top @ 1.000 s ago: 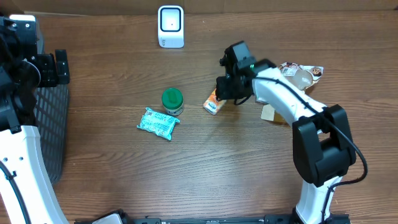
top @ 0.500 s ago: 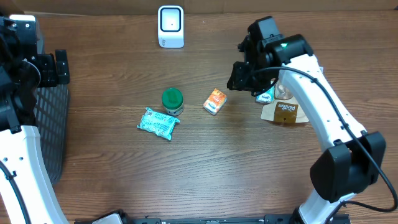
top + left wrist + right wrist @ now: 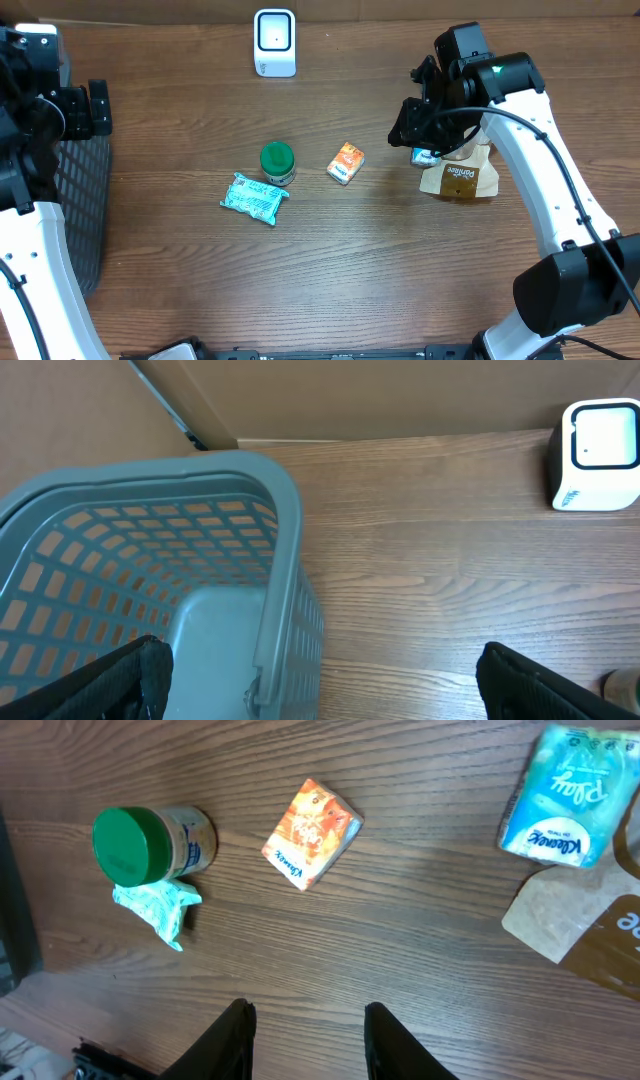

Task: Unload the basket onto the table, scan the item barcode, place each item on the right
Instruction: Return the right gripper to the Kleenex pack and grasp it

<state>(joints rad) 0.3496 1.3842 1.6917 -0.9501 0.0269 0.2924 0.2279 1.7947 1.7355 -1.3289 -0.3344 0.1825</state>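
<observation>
Carton (image 3: pixel 346 163) lies unmoved just right of the jar (image 3: pixel 277 161). The right gripper (image 3: pixel 308 1035) has left it, swinging farther right over a blue pack (image 3: pixel 565 795), jaws part-open and empty. The left gripper (image 3: pixel 330 680) gapes wide, empty. Scanning looks still ahead.

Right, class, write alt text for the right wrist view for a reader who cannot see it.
The right gripper hangs open and empty over a wooden table. Ahead of it lies an orange Kleenex pack, with a green-lidded jar and teal packet left of it, and a blue Play pack and brown pouch at the right edge.
</observation>
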